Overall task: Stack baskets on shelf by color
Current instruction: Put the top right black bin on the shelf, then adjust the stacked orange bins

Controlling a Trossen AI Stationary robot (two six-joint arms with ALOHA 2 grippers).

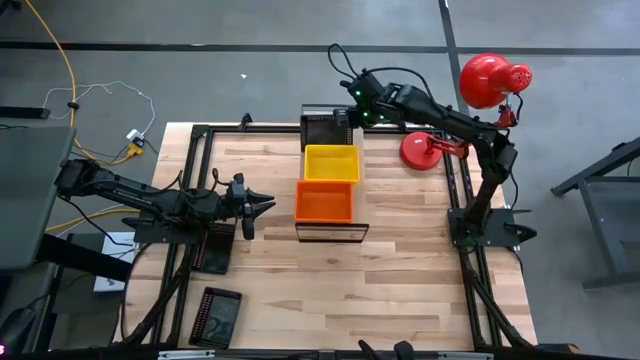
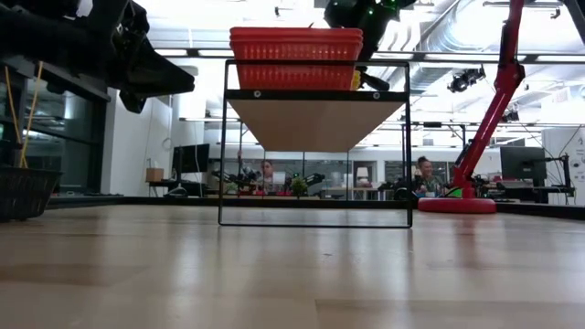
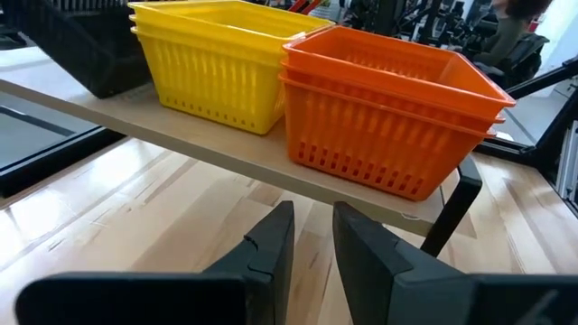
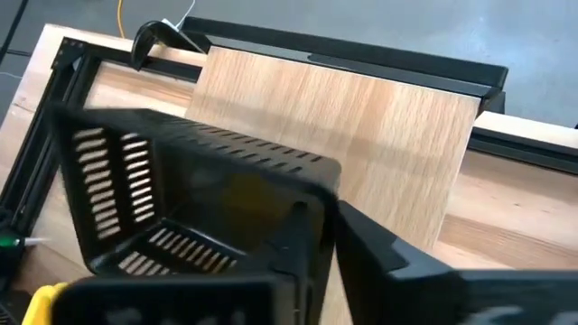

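In the high view, two black baskets (image 1: 217, 247) (image 1: 215, 316) lie at about 8 o'clock on the tabletop (image 1: 400, 270), near its left edge and well apart from the shelf (image 1: 335, 232); these are not yet placed. The left gripper (image 1: 262, 206) hovers at 9 o'clock, just above the nearer one, its fingers (image 3: 271, 248) slightly parted and grasping nothing.

At centre, the shelf carries the orange baskets (image 1: 324, 201) at its near end and the yellow baskets (image 1: 331, 163) in the middle, touching side by side. The black basket (image 1: 322, 130) occupies the far end at 12 o'clock, with the right gripper (image 1: 345, 122) at its rim. Judged from this layout, two colours are done and the black stack is partly built.

The left wrist view shows orange and yellow each as a nested stack of several baskets, which the high view does not reveal. The right wrist view shows the right fingers (image 4: 307, 239) straddling the black basket's wall; whether they clamp it or have released it cannot be determined. The low view shows only the orange stack end-on, hiding the others.
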